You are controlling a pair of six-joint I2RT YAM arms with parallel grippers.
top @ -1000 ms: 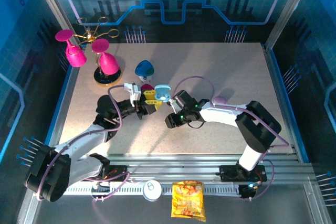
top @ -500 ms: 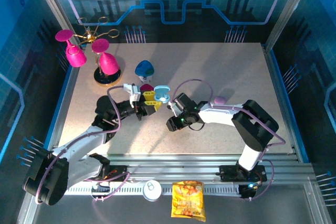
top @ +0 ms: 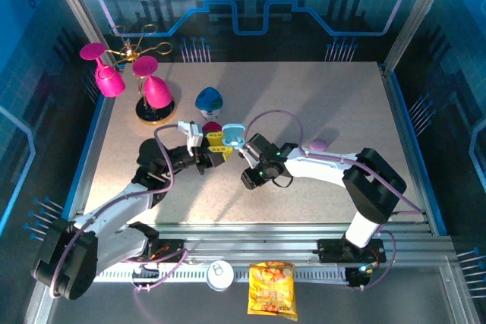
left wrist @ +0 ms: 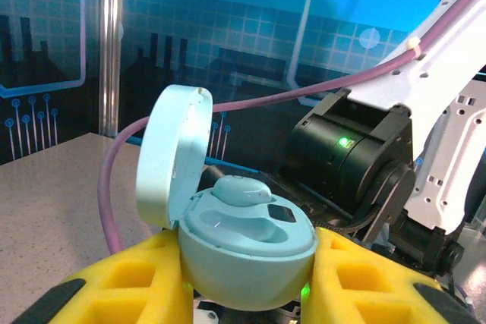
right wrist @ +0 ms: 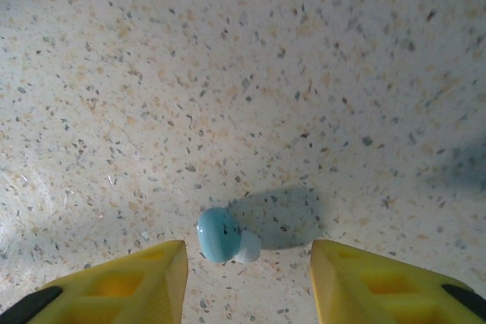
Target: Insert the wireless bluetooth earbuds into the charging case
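The left gripper (top: 220, 144) is clamped on the pale blue charging case (left wrist: 250, 252), whose lid is tipped open (one blue-grey earbud (left wrist: 239, 190) already sits in a well). Just beside the case, on its near right, the right gripper (right wrist: 247, 256) hangs over the table (right wrist: 304, 73) with jaws parted, holding nothing. A second blue-grey earbud (right wrist: 220, 234) lies between its fingers, touching neither.

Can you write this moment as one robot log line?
left gripper: shut on open pale-blue plastic charging case | case: one seated pale-blue earbud | right gripper: open, poised over loose pale-blue earbud on speckled table
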